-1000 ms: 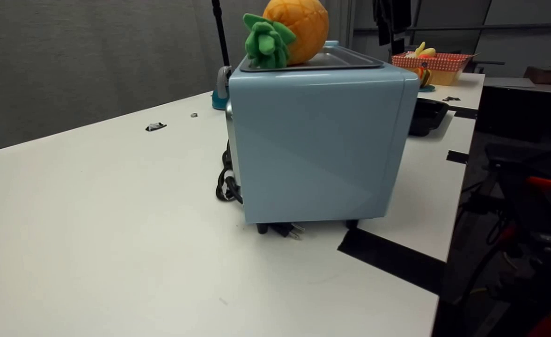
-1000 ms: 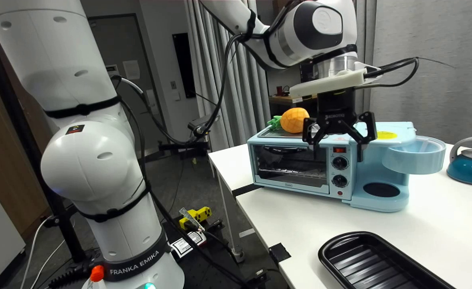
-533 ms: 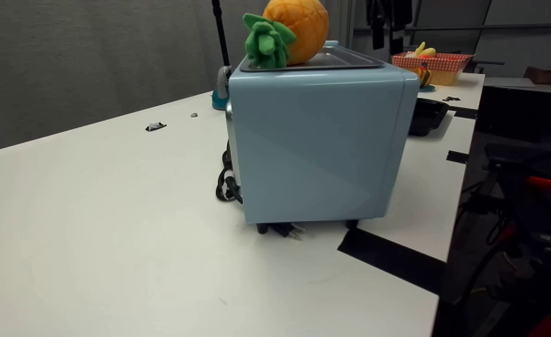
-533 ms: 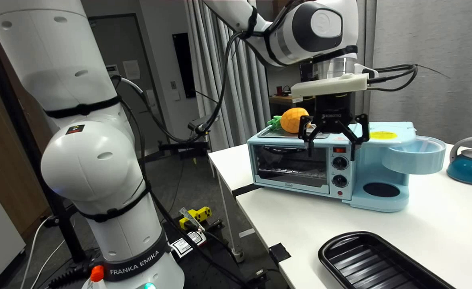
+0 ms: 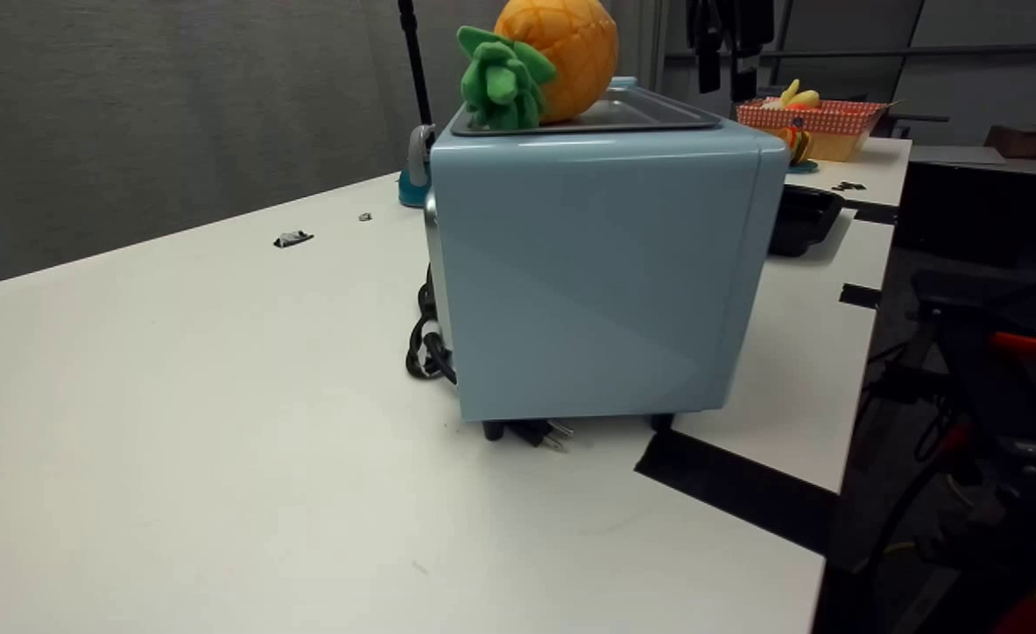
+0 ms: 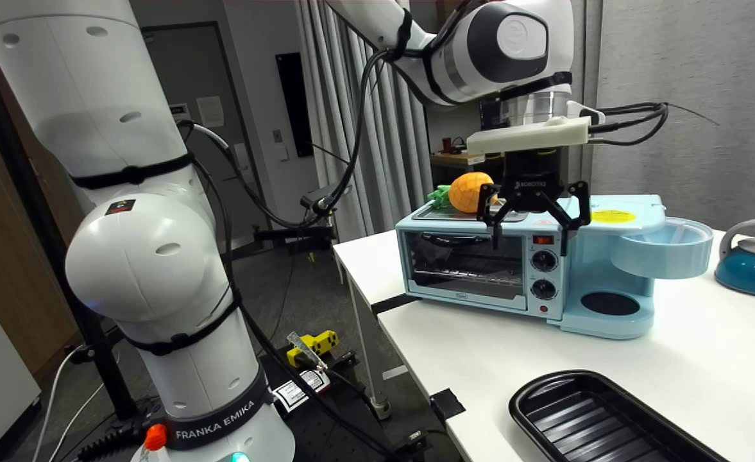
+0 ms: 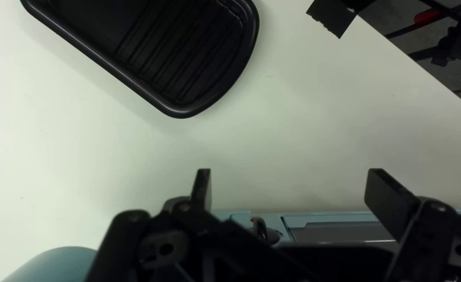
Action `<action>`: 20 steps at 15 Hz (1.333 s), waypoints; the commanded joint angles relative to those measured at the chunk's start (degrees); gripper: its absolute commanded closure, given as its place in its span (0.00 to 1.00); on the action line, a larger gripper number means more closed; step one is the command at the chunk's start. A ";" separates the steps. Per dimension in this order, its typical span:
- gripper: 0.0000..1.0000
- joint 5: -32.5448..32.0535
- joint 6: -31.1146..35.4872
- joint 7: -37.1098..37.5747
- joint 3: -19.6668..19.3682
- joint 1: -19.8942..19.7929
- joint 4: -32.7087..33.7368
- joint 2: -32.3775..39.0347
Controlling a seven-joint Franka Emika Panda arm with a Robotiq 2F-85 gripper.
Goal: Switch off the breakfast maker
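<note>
The breakfast maker (image 6: 598, 273) is a pale blue appliance on the white table, with a glass oven door, a red switch (image 6: 542, 240), and an upper knob (image 6: 544, 260) and lower knob (image 6: 544, 289) on its front. Its plain side (image 5: 606, 273) shows in an exterior view and its front edge (image 7: 332, 216) in the wrist view, where one knob (image 7: 268, 234) shows partly. My gripper (image 6: 530, 248) is open and empty, pointing down. It appears in front of the maker's front at switch height; its fingers (image 7: 289, 176) are wide apart over bare table. Its tips also show in an exterior view (image 5: 726, 81).
An orange plush pineapple (image 6: 471, 192) lies on the maker's top tray. A black ribbed pan (image 6: 602, 417) is on the table in front; it also shows in the wrist view (image 7: 175, 51). A teal kettle (image 6: 754, 263) stands beyond. A cord (image 5: 429, 339) lies behind the maker.
My gripper has shifted slightly left in an exterior view and turned a little. It stays open. Over the last half second it is almost still. The breakfast maker has not moved.
</note>
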 commanded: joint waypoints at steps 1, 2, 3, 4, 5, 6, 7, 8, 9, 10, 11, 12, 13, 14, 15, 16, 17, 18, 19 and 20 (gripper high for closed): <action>0.00 0.02 -0.11 -0.01 0.32 -0.31 0.08 0.00; 0.00 0.02 -0.11 -0.01 0.32 -0.30 0.08 0.00; 0.00 0.02 -0.11 -0.01 0.32 -0.30 0.08 0.00; 0.00 0.02 -0.11 -0.01 0.32 -0.30 0.08 0.00; 0.00 0.02 -0.11 -0.01 0.32 -0.30 0.08 0.00; 0.00 0.02 -0.11 -0.01 0.32 -0.30 0.08 0.00; 0.00 0.02 -0.11 -0.01 0.32 -0.30 0.08 0.00; 0.00 0.02 -0.11 -0.01 0.32 -0.30 0.08 0.00; 0.00 0.02 -0.11 -0.01 0.32 -0.30 0.08 0.00; 0.00 0.02 -0.11 -0.01 0.32 -0.30 0.08 0.00; 0.00 0.02 -0.11 -0.01 0.32 -0.30 0.08 0.00; 0.00 0.02 -0.11 -0.01 0.32 -0.30 0.09 0.00; 0.00 0.02 -0.11 -0.01 0.32 -0.30 0.09 0.00; 0.00 0.02 -0.11 -0.01 0.32 -0.30 0.09 0.00; 0.00 0.02 -0.11 -0.01 0.32 -0.30 0.09 0.00; 0.00 0.16 0.09 -0.10 0.32 -0.30 0.56 0.17; 0.00 0.57 0.04 -0.47 0.33 -0.25 1.22 0.37; 0.00 0.48 0.14 -0.63 0.37 -0.20 1.66 0.48; 0.00 0.75 0.02 -1.19 0.39 -0.15 2.26 0.61; 0.00 0.68 0.15 -1.36 0.43 -0.13 2.72 0.65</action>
